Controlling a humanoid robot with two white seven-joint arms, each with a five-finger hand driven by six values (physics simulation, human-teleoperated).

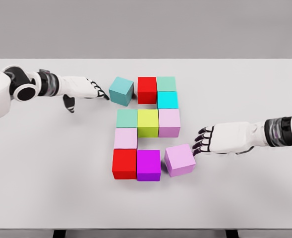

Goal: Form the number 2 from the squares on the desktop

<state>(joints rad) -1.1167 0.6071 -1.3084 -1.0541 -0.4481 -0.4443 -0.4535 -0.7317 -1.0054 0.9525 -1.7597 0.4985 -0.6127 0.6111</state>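
Coloured cubes lie on the white table. A red cube, a pale green cube and a cyan cube form the top. Below sit a green cube, a yellow-green cube and a lilac cube. A pink cube, a red cube and a magenta cube continue down. A teal cube stands skewed at the upper left, with my left hand open and its fingertips just beside it. My right hand is open beside a tilted lilac cube.
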